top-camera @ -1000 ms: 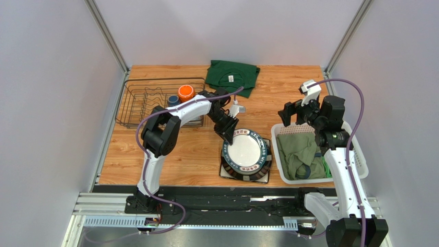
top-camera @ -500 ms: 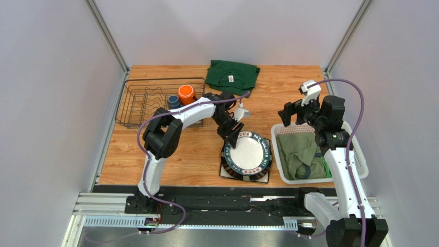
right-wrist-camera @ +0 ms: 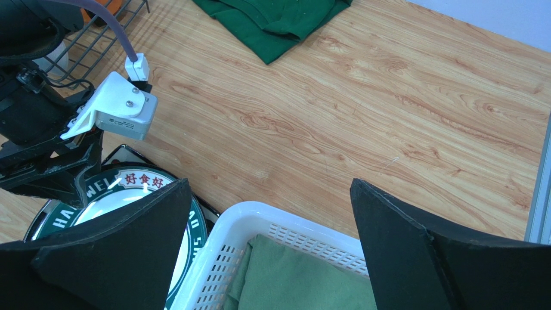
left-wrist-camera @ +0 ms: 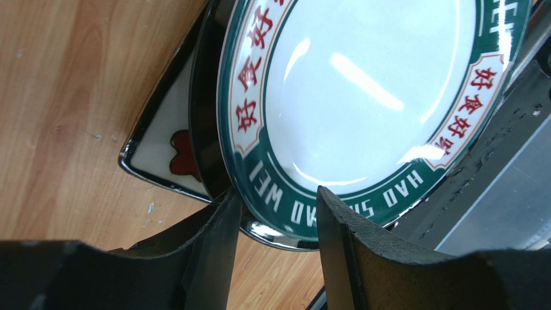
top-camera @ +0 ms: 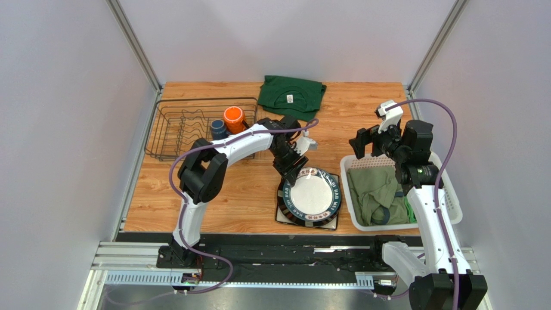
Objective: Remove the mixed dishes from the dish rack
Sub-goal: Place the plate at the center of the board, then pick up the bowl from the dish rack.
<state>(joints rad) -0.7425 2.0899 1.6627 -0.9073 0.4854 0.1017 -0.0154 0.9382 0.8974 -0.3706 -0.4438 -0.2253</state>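
**Round plate down on square plate, outside the rack**

Landmark: dish rack (top-camera: 169, 129), at the far-left corner of the worktop (top-camera: 246, 194).

- Orange mug (top-camera: 233, 117) and dark blue mug (top-camera: 217, 127) stand side by side inside the rack's right end.
- Round dark-rimmed plate (left-wrist-camera: 362, 97) lies right of the rack and nearer the arm bases. It is stacked on the square plate (left-wrist-camera: 158, 152), one corner of which shows beneath.
- Left gripper (left-wrist-camera: 278, 203) is at the round plate's rack-side rim. Jaws parted, with the rim in the gap.
- Right gripper (right-wrist-camera: 265, 190) hovers far right of the rack over the white laundry basket (right-wrist-camera: 255, 216) edge. Jaws spread wide, holding nothing.
- Green shirt (top-camera: 292, 95) lies just right of the rack's far corner.
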